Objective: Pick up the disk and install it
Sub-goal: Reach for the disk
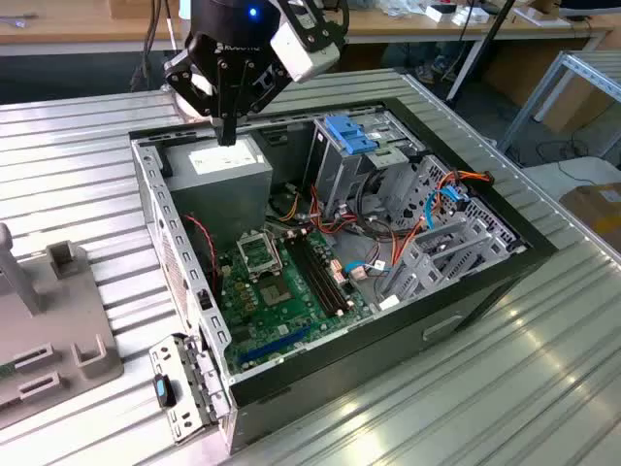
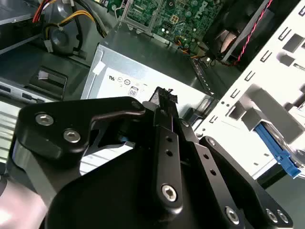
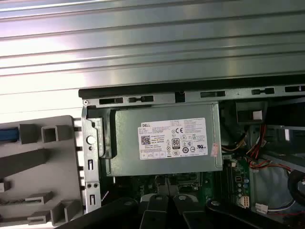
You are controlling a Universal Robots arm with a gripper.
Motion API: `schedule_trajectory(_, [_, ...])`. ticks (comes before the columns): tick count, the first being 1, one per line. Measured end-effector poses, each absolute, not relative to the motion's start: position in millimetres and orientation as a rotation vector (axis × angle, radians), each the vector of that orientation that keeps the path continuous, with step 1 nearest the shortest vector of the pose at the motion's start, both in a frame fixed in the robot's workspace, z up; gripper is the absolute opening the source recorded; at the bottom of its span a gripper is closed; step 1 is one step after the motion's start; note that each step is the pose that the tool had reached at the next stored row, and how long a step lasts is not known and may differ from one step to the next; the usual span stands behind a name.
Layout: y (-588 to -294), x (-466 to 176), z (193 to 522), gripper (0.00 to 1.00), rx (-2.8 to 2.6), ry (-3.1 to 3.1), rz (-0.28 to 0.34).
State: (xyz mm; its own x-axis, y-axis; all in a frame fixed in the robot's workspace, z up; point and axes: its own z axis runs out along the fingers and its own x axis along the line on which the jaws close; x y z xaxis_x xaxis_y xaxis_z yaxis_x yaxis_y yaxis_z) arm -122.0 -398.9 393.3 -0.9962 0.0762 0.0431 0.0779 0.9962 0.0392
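Note:
My black gripper (image 1: 228,134) hangs over the back corner of the open computer case (image 1: 485,282), just above the large grey box with a white label (image 1: 228,165). Its fingers are shut with nothing between them, as both wrist views also show: gripper (image 2: 163,98), gripper (image 3: 166,196). A bright blue rail with a tab (image 2: 281,157) lies outside the case's white side wall (image 2: 267,62); it looks like the disk's edge, with the dark body hidden. The same blue rail (image 3: 6,134) sits in the grey fixture (image 3: 43,162). The gripper is apart from it.
Inside the case lie a green motherboard (image 1: 281,286), red and orange cables, a tall grey cage with a light-blue top (image 1: 351,146) and grey drive bays (image 1: 441,233). The grey fixture (image 1: 53,330) stands on the slatted metal table (image 1: 68,165) at the exterior view's left. A loose bracket (image 1: 179,388) leans by the case's front corner.

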Motion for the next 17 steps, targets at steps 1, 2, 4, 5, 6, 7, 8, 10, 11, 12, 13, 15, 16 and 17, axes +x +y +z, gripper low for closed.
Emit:
schedule_trajectory(1, [-398.9, -122.0, 393.3, 0.11, -0.120, -3.097, -0.063])
schedule_trajectory(2, [-399.0, -122.0, 393.3, 0.11, -0.120, -3.096, -0.063])
schedule_trajectory(4, [-398.9, -122.0, 393.3, 0.11, -0.120, -3.095, -0.063])
schedule_trajectory(5, [-398.9, -122.0, 393.3, 0.11, -0.120, -3.095, -0.063])
schedule_trajectory(6, [-398.9, -122.0, 393.3, 0.11, -0.120, -3.095, -0.063])
schedule_trajectory(7, [-398.9, -122.0, 393.3, 0.11, -0.120, -3.095, -0.063])
schedule_trajectory(8, [-398.9, -122.0, 393.3, 0.11, -0.120, -3.095, -0.063])
schedule_trajectory(10, [-398.9, -122.0, 393.3, 0.11, -0.120, -3.095, -0.063])
schedule_trajectory(11, [-398.9, -122.0, 393.3, 0.11, -0.120, -3.095, -0.063])
schedule_trajectory(12, [-398.9, -122.3, 393.3, 0.11, -0.119, -3.094, -0.063])
schedule_trajectory(13, [-398.9, -123.0, 393.3, 0.11, -0.119, -3.095, -0.063])
schedule_trajectory(15, [-398.9, -124.9, 393.3, 0.11, -0.120, -3.095, -0.063])
schedule_trajectory(16, [-398.9, -126.9, 393.3, 0.11, -0.120, -3.095, -0.063])
schedule_trajectory(17, [-398.9, -130.5, 393.3, 0.11, -0.120, -3.095, -0.063])
